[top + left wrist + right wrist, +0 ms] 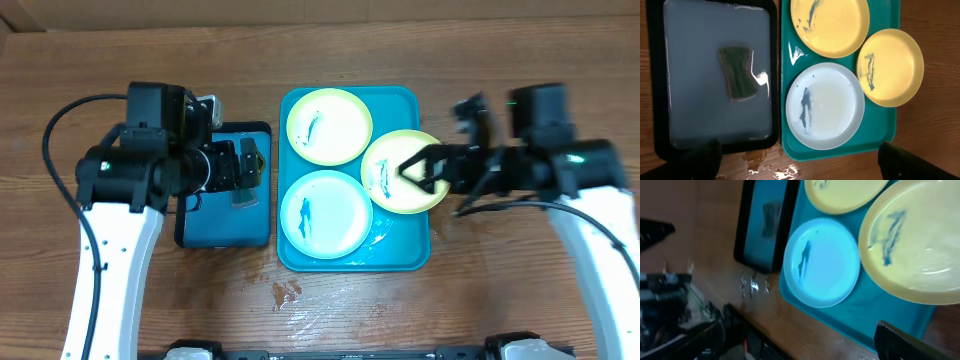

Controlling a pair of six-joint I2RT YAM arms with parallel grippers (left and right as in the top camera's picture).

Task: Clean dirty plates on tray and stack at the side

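Since three smeared plates await wiping on the teal tray, right hand hangs wide open, empty, over the outer yellow plate, probably to steady it; left hand, open, above the sponge.

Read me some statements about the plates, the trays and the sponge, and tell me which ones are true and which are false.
1. Three plates lie on the teal tray. True.
2. The light blue plate is clean. False: it bears a dark smear.
3. A sponge lies in the dark-rimmed tray. True.
4. The right tool grips the sponge. False: it is open over a yellow-green plate, holding nothing.
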